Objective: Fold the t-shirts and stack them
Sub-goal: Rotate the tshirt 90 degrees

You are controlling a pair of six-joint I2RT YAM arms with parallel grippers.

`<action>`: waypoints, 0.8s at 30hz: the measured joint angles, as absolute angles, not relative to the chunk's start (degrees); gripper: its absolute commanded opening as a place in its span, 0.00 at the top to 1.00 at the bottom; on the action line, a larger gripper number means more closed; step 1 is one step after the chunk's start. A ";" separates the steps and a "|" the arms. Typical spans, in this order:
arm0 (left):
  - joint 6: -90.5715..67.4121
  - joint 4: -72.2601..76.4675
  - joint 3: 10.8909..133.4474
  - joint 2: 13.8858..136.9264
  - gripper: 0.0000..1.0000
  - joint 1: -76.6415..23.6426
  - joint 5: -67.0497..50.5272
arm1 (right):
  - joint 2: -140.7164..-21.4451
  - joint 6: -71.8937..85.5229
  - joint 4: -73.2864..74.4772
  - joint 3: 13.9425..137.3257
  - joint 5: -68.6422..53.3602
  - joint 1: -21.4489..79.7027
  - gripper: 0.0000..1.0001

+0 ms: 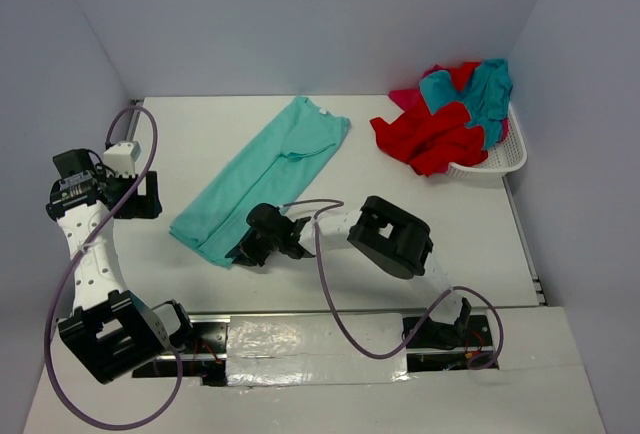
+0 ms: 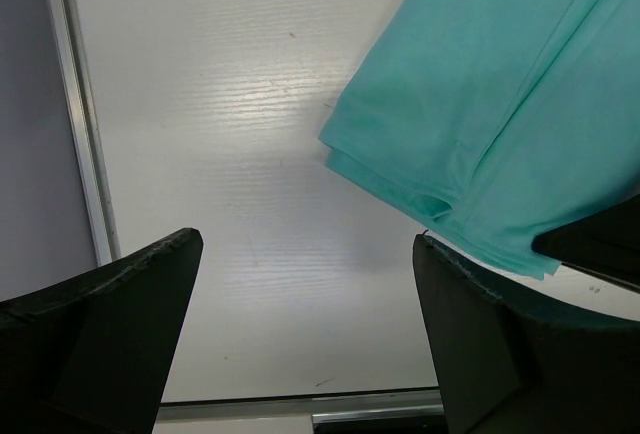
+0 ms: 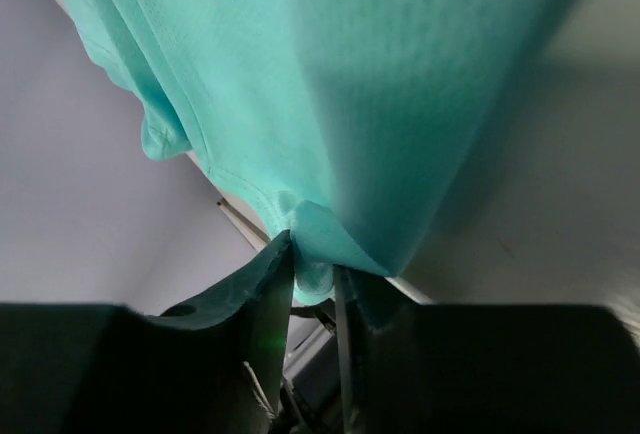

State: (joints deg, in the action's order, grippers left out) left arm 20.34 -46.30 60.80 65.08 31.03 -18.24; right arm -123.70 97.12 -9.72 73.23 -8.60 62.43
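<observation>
A teal t-shirt (image 1: 262,176) lies folded lengthwise as a long strip on the white table, running from near left to far centre. My right gripper (image 1: 240,252) is at its near end, shut on the shirt's bottom corner; the wrist view shows teal cloth (image 3: 380,94) pinched between the fingers (image 3: 318,276). My left gripper (image 1: 150,194) is open and empty, left of the shirt. Its wrist view shows the shirt's folded corner (image 2: 480,124) ahead on the right. More red and teal t-shirts (image 1: 455,114) are heaped in the basket at the far right.
A white mesh basket (image 1: 495,162) stands at the far right by the wall. A purple cable (image 1: 330,284) loops from the right arm over the near table edge. Grey walls enclose the table on three sides.
</observation>
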 measured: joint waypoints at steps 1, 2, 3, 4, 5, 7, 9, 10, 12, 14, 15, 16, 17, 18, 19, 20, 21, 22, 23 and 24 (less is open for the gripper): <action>20.73 -46.28 60.80 65.08 0.01 31.03 -18.24 | -124.03 97.10 -9.58 73.38 -8.60 62.39 0.77; 20.88 -46.26 60.80 65.08 0.01 31.03 -18.24 | -124.31 96.82 -9.76 73.60 -8.73 62.37 0.80; 21.06 -46.26 60.80 65.08 0.01 31.03 -18.24 | -124.64 96.57 -9.67 73.97 -8.78 62.37 0.83; 21.12 -46.26 60.80 65.08 0.01 31.03 -18.24 | -124.92 96.29 -9.80 74.30 -8.78 62.37 0.90; 21.23 -46.26 60.80 65.08 0.01 31.03 -18.26 | -125.03 96.16 -10.11 74.37 -8.78 62.37 1.00; 21.41 -46.26 60.80 65.19 0.01 31.03 -18.28 | -125.03 95.98 -10.35 74.22 -8.82 62.37 1.00; 22.20 -46.28 60.80 65.49 0.01 31.03 -18.59 | -124.95 95.29 -10.94 73.63 -8.80 62.35 1.00; 22.50 -46.30 60.80 65.71 0.01 31.03 -18.98 | -124.77 94.56 -11.18 73.12 -8.80 62.28 1.00; 23.86 -46.52 60.84 66.37 0.03 31.03 -21.04 | -123.90 92.64 -11.81 71.42 -9.06 62.17 1.00; 25.28 -46.76 60.86 66.92 0.04 31.00 -23.24 | -122.21 90.67 -12.69 68.55 -10.37 61.93 1.00; 25.71 -46.87 60.95 67.05 0.06 30.76 -24.51 | -121.03 89.34 -12.91 66.76 -11.25 61.71 1.00; 26.17 -46.96 61.19 67.18 0.08 30.24 -25.23 | -119.72 88.12 -13.04 64.93 -11.90 61.52 1.00; 26.72 -46.74 61.52 67.20 0.09 29.41 -25.76 | -118.13 86.52 -13.21 62.54 -12.86 61.32 1.00; 26.98 -46.39 61.95 67.22 0.11 27.73 -25.85 | -116.42 84.88 -13.19 60.27 -13.69 61.14 1.00; 27.07 -45.80 62.48 67.29 0.12 25.43 -25.80 | -114.65 83.09 -13.37 57.84 -14.37 60.99 1.00; 27.07 -45.19 63.00 67.37 0.14 22.83 -25.78 | -113.08 81.91 -13.58 55.48 -15.27 60.80 1.00; 27.00 -44.56 63.61 67.70 0.21 19.42 -25.78 | -111.31 80.68 -14.09 52.80 -16.25 60.55 1.00; 27.00 -43.92 64.47 68.23 0.26 15.44 -25.32 | -109.49 79.37 -15.14 49.69 -17.26 60.25 1.00; 26.96 -43.03 65.17 68.86 0.30 11.88 -25.32 | -107.61 78.43 -16.53 46.39 -18.72 59.79 1.00; 27.07 -42.24 66.08 69.93 0.38 7.55 -25.32 | -105.75 77.32 -17.34 43.42 -20.25 59.35 1.00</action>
State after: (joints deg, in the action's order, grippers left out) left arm 27.07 -42.24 66.08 69.93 7.55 -25.32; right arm -105.75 77.32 -17.34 43.42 -20.25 59.35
